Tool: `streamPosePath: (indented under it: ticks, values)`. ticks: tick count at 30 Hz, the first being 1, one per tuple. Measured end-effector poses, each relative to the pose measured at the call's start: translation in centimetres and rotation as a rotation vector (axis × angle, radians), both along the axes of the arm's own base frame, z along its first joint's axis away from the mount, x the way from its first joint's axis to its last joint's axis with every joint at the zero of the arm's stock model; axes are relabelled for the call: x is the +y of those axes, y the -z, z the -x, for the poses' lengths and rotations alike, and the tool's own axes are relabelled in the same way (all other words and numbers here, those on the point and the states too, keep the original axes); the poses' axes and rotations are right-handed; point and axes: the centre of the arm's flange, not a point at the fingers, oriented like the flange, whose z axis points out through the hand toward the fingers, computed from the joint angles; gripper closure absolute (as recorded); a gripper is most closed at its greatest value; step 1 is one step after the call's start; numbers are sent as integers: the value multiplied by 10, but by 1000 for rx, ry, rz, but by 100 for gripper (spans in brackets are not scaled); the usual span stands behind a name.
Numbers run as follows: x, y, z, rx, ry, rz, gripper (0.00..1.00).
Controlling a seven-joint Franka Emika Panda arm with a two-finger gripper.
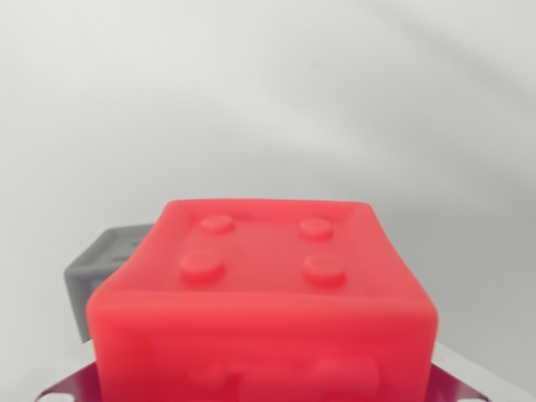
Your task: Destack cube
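At the lower left of the frame a grey cube [105, 272] is peeking out from behind a red cube [264, 306], which is filling the lower centre with four studs showing on its top face. If the red cube is being carried, a loose or off-centre hold could be letting it tilt or drop, and swinging leftward might be knocking it against the grey one. The pincer itself is not showing clearly; only metal edges [469, 377] are appearing at the bottom corners, so whether it is clamped on the red cube cannot be told. The red cube is sitting right against the camera, seemingly between those edges.
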Motion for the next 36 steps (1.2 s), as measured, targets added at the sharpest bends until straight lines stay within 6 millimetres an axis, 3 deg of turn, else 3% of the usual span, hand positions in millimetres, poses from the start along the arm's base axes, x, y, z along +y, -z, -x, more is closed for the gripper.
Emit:
streamPosePath:
  ticks: [36]
  values:
    - [-31, 18, -64, 0, 109, 1, 100]
